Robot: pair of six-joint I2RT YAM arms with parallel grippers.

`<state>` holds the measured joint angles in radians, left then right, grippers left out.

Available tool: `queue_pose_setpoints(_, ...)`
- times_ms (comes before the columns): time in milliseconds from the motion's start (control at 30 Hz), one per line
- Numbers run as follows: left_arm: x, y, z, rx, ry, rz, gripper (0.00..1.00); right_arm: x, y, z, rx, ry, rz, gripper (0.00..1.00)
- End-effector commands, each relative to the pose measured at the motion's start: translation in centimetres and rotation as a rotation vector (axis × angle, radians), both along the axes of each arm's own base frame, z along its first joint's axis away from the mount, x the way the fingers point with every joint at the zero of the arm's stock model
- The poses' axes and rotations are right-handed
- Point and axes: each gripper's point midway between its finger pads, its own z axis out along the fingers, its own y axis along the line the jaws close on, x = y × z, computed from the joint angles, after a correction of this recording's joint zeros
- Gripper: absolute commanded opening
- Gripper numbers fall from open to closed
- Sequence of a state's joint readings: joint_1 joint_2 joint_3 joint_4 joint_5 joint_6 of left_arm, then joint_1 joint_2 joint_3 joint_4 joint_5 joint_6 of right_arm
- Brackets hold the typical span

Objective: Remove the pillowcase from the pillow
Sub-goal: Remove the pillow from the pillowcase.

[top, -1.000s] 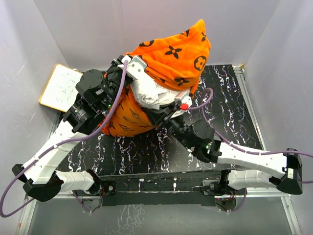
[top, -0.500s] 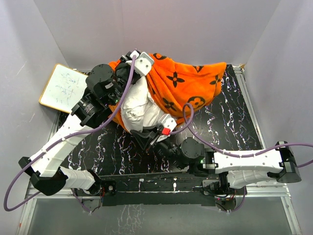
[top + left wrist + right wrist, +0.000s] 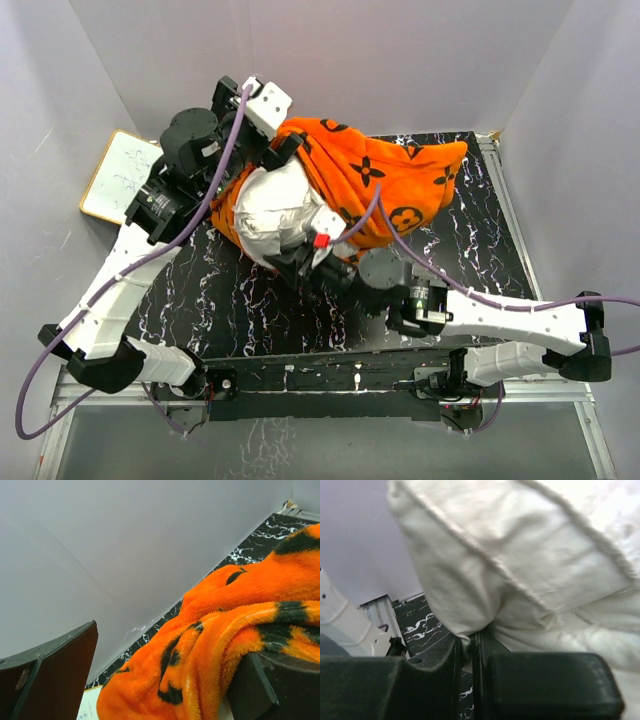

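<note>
Pillowcase (image 3: 375,180): bright orange plush with dark flower and circle motifs, bunched over the far and right part of the pillow (image 3: 272,205). Its loose end trails toward the far right corner of the table (image 3: 480,250). A smaller orange fold shows at the pillow's left side.
Pillow: plain white. Its near left end bulges bare out of the cover and the rest is under the orange cloth. It is over the far half of the table, between the two arms.
Left gripper (image 3: 170,645): jaws spread wide, up by the pillow's far left edge near the back wall (image 3: 125,545). In the wrist view, orange plush lies between the fingers (image 3: 55,680) and drapes over the right-hand one (loose, not pinched).
Right gripper (image 3: 468,652): jaws closed almost together, with a thin fold of the pillow's white cloth caught between them. It sits at the pillow's near edge, high over the table.
Table: black top veined with white.
Board (image 3: 115,175): white with a wood frame, at the table's far left corner, beside the left arm and apart from the pillow.
</note>
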<state>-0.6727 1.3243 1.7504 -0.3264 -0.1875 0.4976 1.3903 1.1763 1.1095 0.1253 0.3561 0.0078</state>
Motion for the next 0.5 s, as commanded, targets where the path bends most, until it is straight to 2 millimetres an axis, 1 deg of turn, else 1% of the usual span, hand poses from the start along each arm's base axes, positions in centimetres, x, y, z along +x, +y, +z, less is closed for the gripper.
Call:
queue_pose_setpoints(0,-2.5,1.4,4.2,-0.039,-0.017,-0.045,0.97,2.4,0.0,2.8,0.028,0.019,0.031,0.08)
queue_pose_setpoints(33,-3.7,1.8,5.7,-0.031,-0.051,-0.076,0.97,3.2,0.1,2.9,0.027,0.022,0.026,0.08)
queue_pose_setpoints(67,-4.9,2.1,6.5,-0.017,-0.071,-0.111,0.97,4.1,0.0,3.1,0.033,0.029,0.022,0.08)
queue_pose_setpoints(133,-6.9,3.2,7.1,0.018,-0.096,-0.138,0.97,5.6,0.1,3.5,0.049,0.039,0.023,0.08)
queue_pose_setpoints(167,-7.8,4.0,7.3,0.024,-0.102,-0.135,0.97,6.5,0.1,3.8,0.053,0.040,0.019,0.08)
queue_pose_setpoints(300,-10.8,6.8,6.9,0.048,-0.125,-0.112,0.97,8.5,0.6,4.5,0.058,0.035,0.015,0.08)
queue_pose_setpoints(400,-12.6,8.8,7.4,0.033,-0.162,-0.088,0.97,9.7,1.3,4.6,0.048,0.043,0.014,0.08)
queue_pose_setpoints(467,-13.6,9.5,7.8,0.025,-0.160,-0.088,0.97,10.3,1.7,4.6,0.040,0.047,0.015,0.08)
